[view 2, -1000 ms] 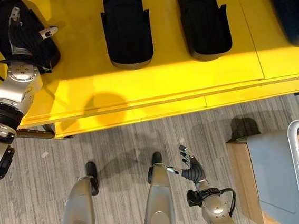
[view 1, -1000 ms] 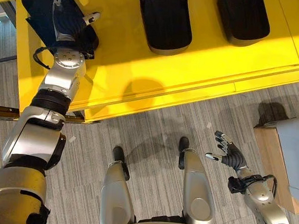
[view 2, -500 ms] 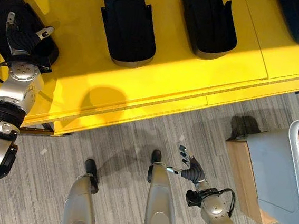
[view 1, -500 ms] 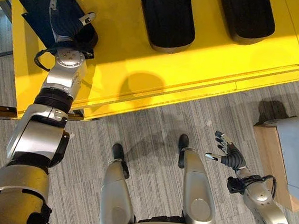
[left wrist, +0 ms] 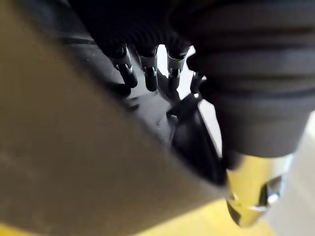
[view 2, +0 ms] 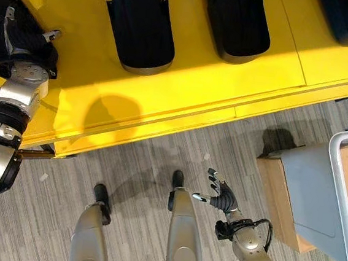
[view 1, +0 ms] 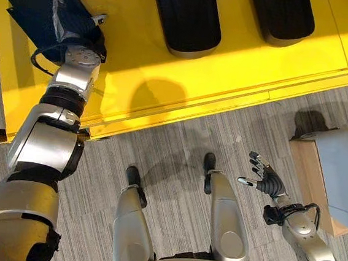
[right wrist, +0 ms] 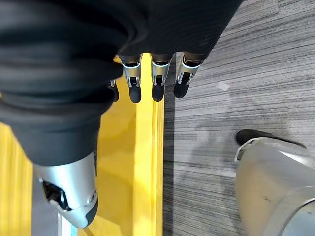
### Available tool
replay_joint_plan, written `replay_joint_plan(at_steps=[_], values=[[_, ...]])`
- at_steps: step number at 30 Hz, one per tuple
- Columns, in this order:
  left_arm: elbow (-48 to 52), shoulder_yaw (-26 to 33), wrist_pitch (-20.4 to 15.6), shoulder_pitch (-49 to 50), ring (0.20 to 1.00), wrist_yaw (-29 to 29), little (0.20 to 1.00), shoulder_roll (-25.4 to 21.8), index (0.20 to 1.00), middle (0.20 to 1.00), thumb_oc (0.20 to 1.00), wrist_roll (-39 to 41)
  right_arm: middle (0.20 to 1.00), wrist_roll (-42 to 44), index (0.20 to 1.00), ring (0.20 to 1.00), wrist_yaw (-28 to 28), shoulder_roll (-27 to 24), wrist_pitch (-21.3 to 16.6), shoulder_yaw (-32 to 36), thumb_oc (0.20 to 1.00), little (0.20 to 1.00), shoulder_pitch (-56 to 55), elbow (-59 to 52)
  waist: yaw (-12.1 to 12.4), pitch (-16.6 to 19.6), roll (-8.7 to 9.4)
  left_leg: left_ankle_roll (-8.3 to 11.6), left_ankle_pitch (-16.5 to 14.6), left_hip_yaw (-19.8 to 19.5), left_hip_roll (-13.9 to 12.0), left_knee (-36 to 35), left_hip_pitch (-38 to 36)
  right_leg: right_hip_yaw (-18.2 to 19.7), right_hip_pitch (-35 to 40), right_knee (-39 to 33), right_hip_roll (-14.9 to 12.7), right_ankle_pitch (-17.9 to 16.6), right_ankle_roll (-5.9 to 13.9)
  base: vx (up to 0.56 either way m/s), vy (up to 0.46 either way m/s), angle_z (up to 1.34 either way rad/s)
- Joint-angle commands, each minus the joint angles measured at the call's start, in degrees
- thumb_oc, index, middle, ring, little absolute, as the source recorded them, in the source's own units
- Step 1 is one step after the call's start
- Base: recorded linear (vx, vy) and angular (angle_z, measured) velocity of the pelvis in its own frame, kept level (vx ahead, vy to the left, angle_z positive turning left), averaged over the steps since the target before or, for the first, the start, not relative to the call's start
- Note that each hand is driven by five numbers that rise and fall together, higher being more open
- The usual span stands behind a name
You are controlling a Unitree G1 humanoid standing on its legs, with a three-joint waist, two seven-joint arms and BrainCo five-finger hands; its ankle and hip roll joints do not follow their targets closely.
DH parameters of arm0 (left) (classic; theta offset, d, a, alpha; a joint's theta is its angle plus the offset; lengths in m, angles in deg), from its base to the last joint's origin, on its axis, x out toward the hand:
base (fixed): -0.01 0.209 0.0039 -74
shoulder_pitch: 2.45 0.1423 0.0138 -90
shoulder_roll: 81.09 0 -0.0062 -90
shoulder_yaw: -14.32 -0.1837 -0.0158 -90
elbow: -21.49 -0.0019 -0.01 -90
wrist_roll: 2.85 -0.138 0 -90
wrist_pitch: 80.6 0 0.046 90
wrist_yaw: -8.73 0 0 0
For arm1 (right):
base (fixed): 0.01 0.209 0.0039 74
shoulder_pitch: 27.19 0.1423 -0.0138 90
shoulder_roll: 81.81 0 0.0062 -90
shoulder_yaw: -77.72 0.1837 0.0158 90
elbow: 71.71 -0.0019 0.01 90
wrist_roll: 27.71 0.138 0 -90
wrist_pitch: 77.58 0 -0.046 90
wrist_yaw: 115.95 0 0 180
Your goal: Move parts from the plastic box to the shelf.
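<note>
The yellow shelf [view 1: 229, 68] is spanning the upper part of the head views above grey striped carpet [view 1: 179, 137]. At the robot's right, a grey plastic box [view 2: 340, 196] is sitting on a wooden stand [view 2: 278, 196]. Black moulded parts [view 2: 138, 25] are lying in a row on the shelf. The left hand [view 1: 73, 25] is resting on the leftmost black part [view 1: 34, 12], fingers straight against it. The right hand [view 1: 266, 179] is hanging over the carpet, fingers relaxed and holding nothing.
</note>
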State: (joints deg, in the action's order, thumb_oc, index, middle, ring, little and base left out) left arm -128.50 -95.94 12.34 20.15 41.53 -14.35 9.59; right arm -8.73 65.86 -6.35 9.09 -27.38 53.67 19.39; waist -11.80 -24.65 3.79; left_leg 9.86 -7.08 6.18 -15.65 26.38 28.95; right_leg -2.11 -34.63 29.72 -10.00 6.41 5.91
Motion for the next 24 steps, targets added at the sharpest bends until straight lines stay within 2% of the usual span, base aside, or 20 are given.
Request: replay_joint_plan(at_steps=[1,11,24], values=[[-4.34,-1.62,1.93,-2.91,1.0,-2.29,1.0,-1.01,1.0,1.0,1.0,-5.45,1.0,2.43,1.0,1.0,-0.28,-3.11,-1.93,0.79,1.0,1.0,-1.28,-2.14,-0.1,1.53,0.67,-1.59,-0.42,0.8,-1.71,2.61,0.47,1.75,1.56,-1.1,-2.81,-0.48,4.31,-0.01,-0.006,-0.05],[-7.2,-4.02,3.49,-4.18,1.0,-4.45,1.0,-1.67,1.0,1.0,1.0,-10.91,1.0,2.92,1.0,1.0,-1.61,-4.11,-1.93,0.65,1.0,1.0,-1.92,-2.91,-0.26,1.24,0.58,-1.57,-0.69,1.21,-2.17,2.9,0.11,2.36,0.87,-0.59,-2.21,-0.61,4.17,-0.01,-0.013,-0.06],[-9.87,-0.47,2.45,2.72,1.0,-6.82,1.0,1.9,1.0,1.0,1.0,-11.05,1.0,2.55,1.0,1.0,-3.04,-4.76,-2.8,-0.06,1.0,1.0,-2.45,-3.19,0.04,1.74,0.19,-1.04,-0.3,0.71,-1.87,1.97,-1.08,1.62,2.77,-0.66,-2.24,-0.17,3.85,0.0,0.0,0.0]])
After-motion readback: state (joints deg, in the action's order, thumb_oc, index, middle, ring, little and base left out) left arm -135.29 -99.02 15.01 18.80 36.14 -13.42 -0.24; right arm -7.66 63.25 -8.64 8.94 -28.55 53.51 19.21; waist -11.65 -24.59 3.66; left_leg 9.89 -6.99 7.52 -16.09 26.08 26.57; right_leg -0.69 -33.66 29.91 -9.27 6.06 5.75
